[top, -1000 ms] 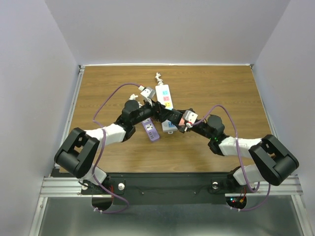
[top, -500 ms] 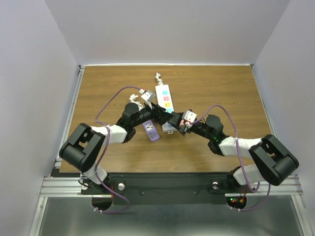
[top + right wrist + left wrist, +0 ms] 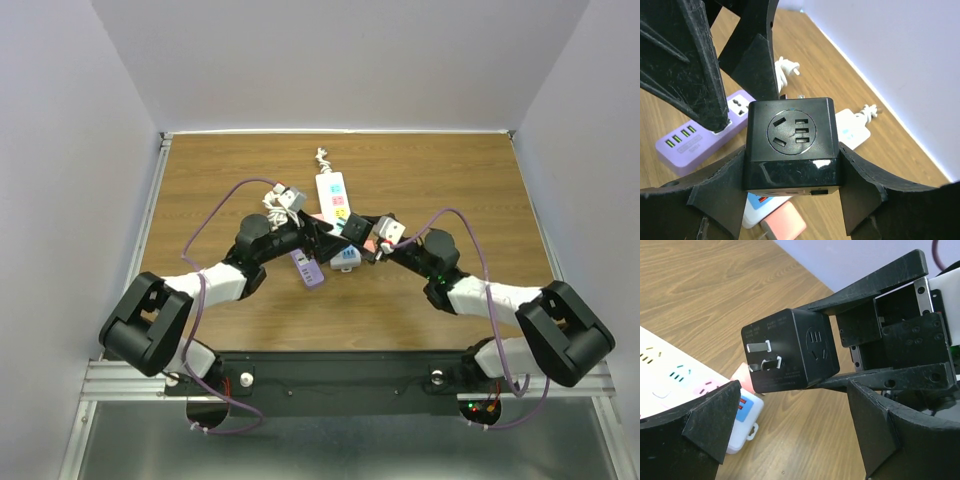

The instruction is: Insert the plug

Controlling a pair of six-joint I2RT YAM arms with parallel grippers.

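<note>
Right hand (image 3: 791, 172) tight around black cube plug (image 3: 790, 135)

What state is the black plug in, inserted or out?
Out. The right tool holds the black plug in the air, its metal prongs bare, above the wooden table and off the white power strip.

You see a wooden table (image 3: 450, 170) with brown grain, closed on three sides by plain pale walls (image 3: 340, 60), an aluminium rail (image 3: 110, 378) along its near edge, under soft, even light.
</note>
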